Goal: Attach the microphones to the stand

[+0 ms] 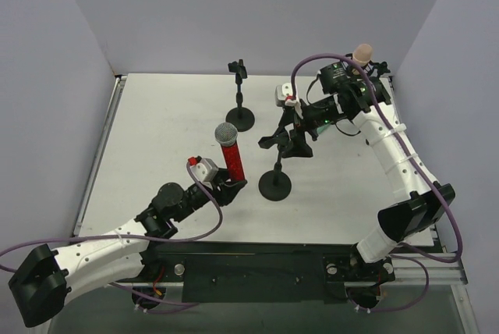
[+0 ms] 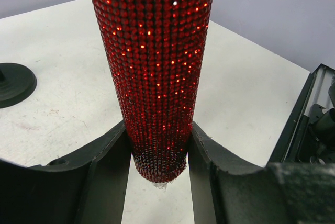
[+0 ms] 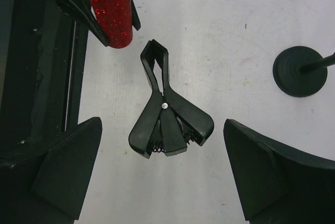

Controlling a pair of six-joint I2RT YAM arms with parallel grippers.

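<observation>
Our left pincer [image 2: 158, 153] pinches the glittery red microphone [image 2: 154, 62] upright, mid-frame from above; our right pincer [image 3: 168, 169] hangs spread over the stand's spring clip [image 3: 166, 122]. We should squeeze its handles squarely, then feed the microphone's tail in.

A: The light is bright and even, coming from above; shadows on the white table [image 1: 156, 139] are soft and short.
B: Yes. The red microphone [image 2: 152, 51] gives many small sparkles (quite sharp), but the near black fingers [image 2: 99, 182] look a little blurred.
</observation>
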